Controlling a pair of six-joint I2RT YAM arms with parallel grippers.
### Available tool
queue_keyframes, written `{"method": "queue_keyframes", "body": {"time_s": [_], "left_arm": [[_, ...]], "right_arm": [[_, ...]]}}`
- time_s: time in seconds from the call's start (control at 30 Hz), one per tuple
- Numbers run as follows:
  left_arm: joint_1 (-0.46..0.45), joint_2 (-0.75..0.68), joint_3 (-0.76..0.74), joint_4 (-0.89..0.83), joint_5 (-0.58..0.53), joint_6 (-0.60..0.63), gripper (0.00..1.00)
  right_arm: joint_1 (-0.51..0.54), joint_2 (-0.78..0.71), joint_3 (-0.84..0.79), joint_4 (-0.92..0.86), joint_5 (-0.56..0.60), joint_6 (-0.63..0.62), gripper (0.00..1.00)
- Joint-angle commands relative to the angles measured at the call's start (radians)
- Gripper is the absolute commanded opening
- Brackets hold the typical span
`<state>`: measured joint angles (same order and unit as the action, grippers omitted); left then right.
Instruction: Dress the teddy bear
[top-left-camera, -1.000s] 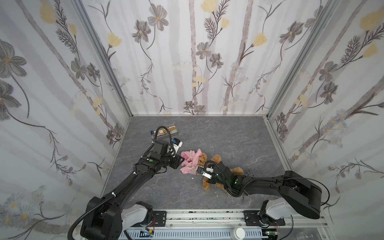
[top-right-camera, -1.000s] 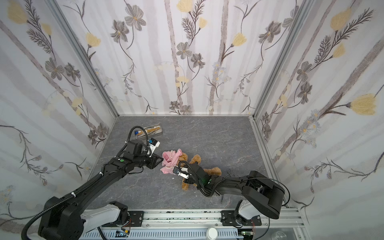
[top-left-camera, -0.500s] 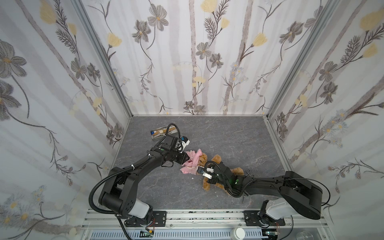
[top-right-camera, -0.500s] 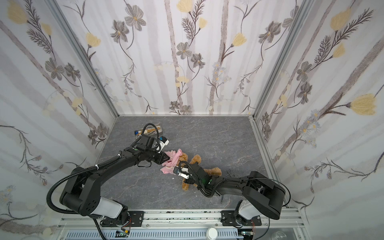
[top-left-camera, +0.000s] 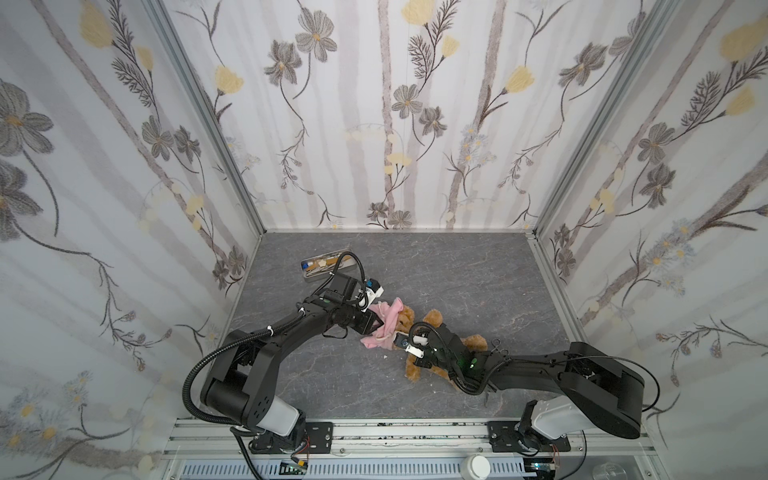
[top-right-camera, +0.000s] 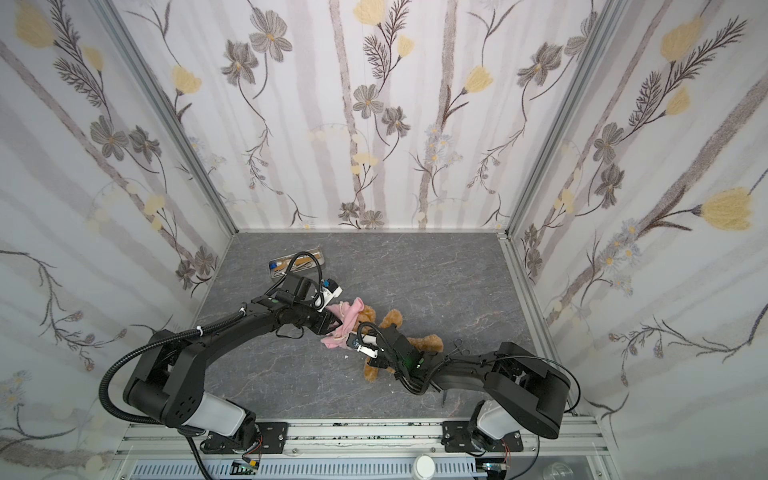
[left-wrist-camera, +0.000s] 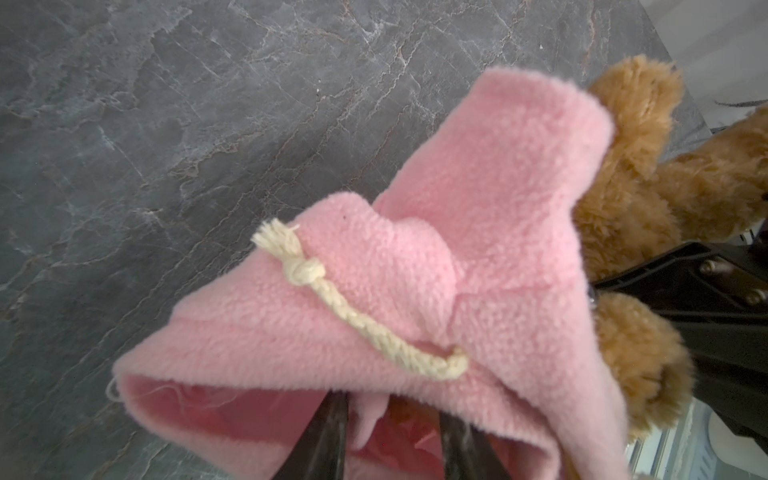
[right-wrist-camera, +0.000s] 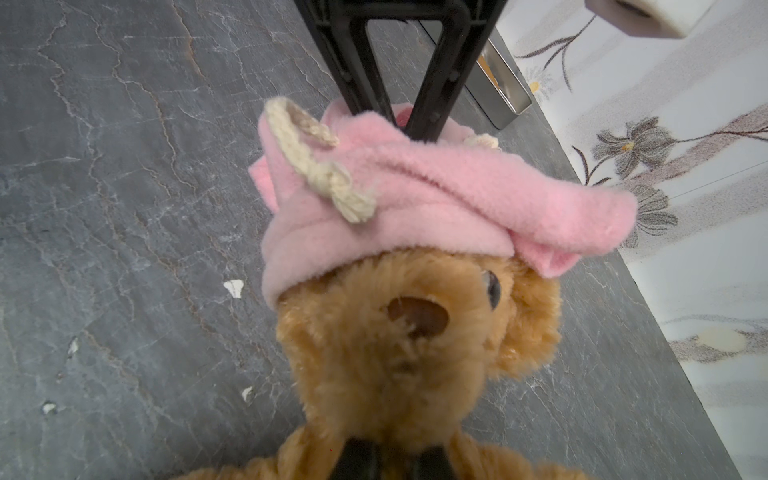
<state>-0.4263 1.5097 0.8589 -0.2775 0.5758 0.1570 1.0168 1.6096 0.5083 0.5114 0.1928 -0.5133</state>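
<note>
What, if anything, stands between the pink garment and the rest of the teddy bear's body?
The right hand: it grips the teddy bear just below the head, where the pink garment, capping the forehead above the nose, would likely have to pass. Nothing else visible is in the way.

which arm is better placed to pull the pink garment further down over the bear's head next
Left, probably. The left gripper has its fingers tucked into the opening of the pink garment on the head of the teddy bear, while the right gripper is shut on the bear's body, likely steadying it.
</note>
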Motion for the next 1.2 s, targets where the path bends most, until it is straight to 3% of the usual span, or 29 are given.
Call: {"method": "queue_keyframes", "body": {"time_s": [0.0, 0.3, 0.87, 1.0, 1.17], "left_arm": [[0.002, -0.002, -0.003, -0.011, 0.066, 0.035, 0.42], [0.004, -0.003, 0.009, -0.015, 0.207, 0.076, 0.48], [0.056, -0.030, 0.034, -0.015, 0.218, 0.074, 0.60], [0.054, 0.001, 0.044, -0.015, 0.246, 0.061, 0.59], [0.029, 0.007, 0.033, -0.015, 0.300, 0.072, 0.50]], "right_arm": [[-0.001, -0.007, -0.006, 0.081, 0.001, -0.004, 0.00], [0.000, -0.090, -0.076, 0.171, -0.054, -0.037, 0.00], [0.010, -0.091, -0.085, 0.179, -0.058, -0.065, 0.00], [0.012, -0.086, -0.080, 0.184, -0.055, -0.071, 0.00], [0.015, -0.084, -0.076, 0.200, -0.057, -0.079, 0.00]]}}
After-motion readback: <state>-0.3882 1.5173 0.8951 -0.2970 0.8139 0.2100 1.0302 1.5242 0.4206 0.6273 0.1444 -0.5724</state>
